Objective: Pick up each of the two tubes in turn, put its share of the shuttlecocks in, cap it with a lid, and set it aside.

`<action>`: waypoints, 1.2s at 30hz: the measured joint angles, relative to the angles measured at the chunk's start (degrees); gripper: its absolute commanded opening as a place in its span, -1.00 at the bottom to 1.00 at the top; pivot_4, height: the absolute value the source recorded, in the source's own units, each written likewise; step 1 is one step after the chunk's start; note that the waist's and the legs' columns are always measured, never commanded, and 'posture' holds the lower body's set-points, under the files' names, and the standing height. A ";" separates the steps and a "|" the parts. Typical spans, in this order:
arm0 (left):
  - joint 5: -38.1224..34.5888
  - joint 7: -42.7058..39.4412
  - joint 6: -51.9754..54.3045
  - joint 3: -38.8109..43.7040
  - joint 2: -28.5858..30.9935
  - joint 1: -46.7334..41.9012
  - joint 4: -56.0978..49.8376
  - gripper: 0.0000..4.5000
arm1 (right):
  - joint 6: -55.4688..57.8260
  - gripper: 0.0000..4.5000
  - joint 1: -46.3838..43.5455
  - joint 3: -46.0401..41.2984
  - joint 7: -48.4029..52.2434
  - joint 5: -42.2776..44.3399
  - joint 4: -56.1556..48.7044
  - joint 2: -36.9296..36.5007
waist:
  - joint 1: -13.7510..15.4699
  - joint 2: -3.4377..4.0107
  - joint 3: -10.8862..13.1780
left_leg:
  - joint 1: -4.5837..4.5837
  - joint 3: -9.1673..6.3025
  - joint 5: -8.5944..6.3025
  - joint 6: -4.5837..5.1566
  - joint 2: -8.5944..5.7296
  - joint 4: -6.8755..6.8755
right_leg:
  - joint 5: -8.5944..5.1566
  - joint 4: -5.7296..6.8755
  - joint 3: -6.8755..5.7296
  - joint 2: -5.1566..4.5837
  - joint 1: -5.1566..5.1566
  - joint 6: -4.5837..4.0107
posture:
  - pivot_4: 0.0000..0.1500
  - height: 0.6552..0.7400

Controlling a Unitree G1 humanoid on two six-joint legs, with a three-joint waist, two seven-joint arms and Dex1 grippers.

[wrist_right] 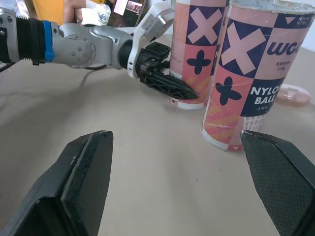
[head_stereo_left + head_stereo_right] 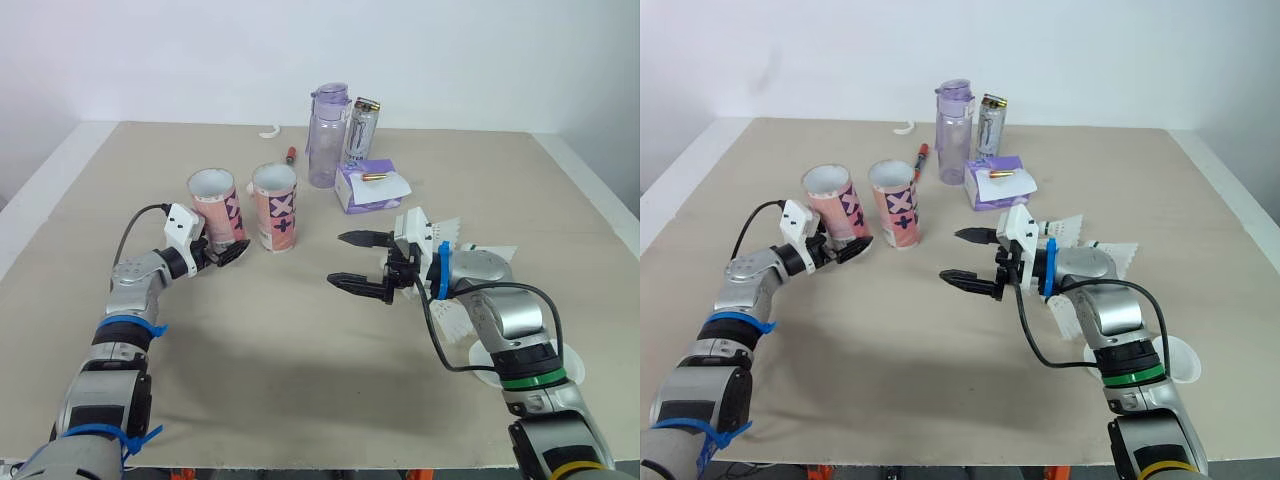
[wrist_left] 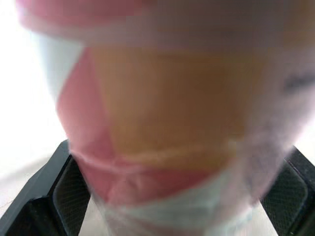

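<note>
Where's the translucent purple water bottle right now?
Head views: the translucent purple water bottle stands upright at the far centre of the beige table, silver drink can close on its right, purple box just in front.

Beige table (image 2: 300,400) w/ left tube (image 2: 215,205), right tube (image 2: 275,205), bottle (image 2: 327,135), can (image 2: 360,130), box (image 2: 365,190) (purple), shuttlecocks (image 2: 440,228)

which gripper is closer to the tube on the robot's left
Left. The left gripper sits open around the base of that tube; the right gripper hangs open well off, beyond the other tube.
</note>
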 measured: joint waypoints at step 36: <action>2.43 -5.16 -6.79 -0.30 4.19 9.23 -10.76 0.35 | 3.01 1.00 5.66 -1.37 -1.75 2.51 -8.59 -0.79 | -0.01 0.00 0.00 | -0.18 -0.19 -0.01 -0.01 0.06 0.48 | 0.05 0.37 -0.10 0.06 -0.07 0.06 | 1.00 1.00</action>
